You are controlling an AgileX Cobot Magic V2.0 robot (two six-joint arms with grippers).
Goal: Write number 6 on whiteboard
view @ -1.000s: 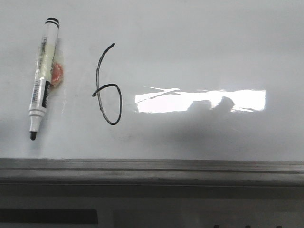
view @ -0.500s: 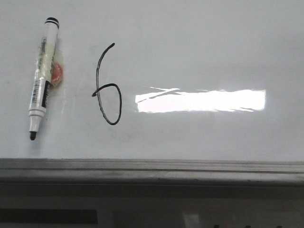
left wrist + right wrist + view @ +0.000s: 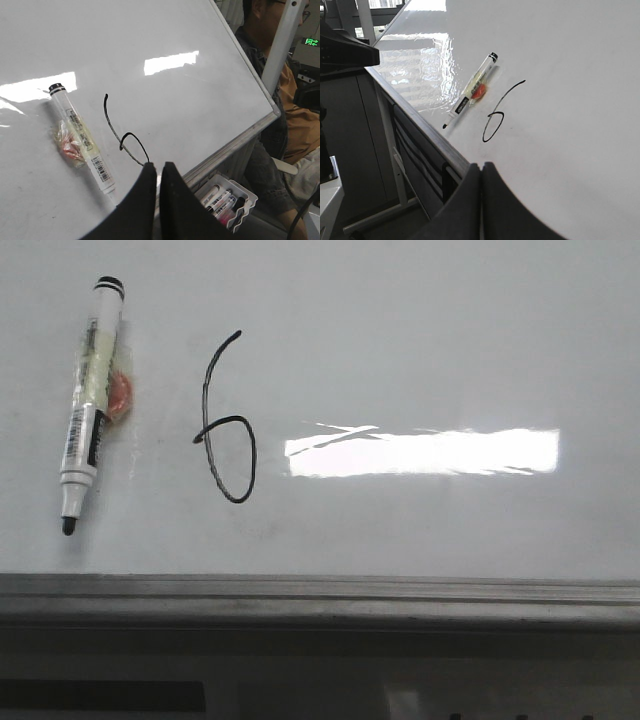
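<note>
1. Left hand (image 3: 160,172) appears in its own wrist view with both dark fingers pressed together, only a thin seam between them, and nothing pinched.
2. Right hand (image 3: 481,172) looks the same in its wrist view: fingers closed against each other, empty, raised off the board near the framed edge.
3. Neither hand shows in the front view.
4. A whiteboard (image 3: 420,340) fills most of the front view, glossy white, with a bright rectangular light reflection (image 3: 425,452) to the right of centre and a grey metal frame edge (image 3: 320,595) along the near side.
5. On the board, the number 6 (image 3: 228,425) is drawn in thin black line: a tall curved stem leaning right at the top and a loop at the bottom that closes loosely, a small tail sticking out to the left.
6. It sits left of the reflection, close to it but not touching.
7. Left of the 6, apart from it, a white marker pen (image 3: 90,405) lies flat on the board, uncapped black tip toward the frame.
8. Clear wrapping with an orange-red patch (image 3: 120,395) clings to the marker's barrel; what the patch is cannot be made out.
9. Beyond the board's corner in the left wrist view, a white tray (image 3: 245,192) holds several markers, and a seated person (image 3: 280,105) is partly visible.
</note>
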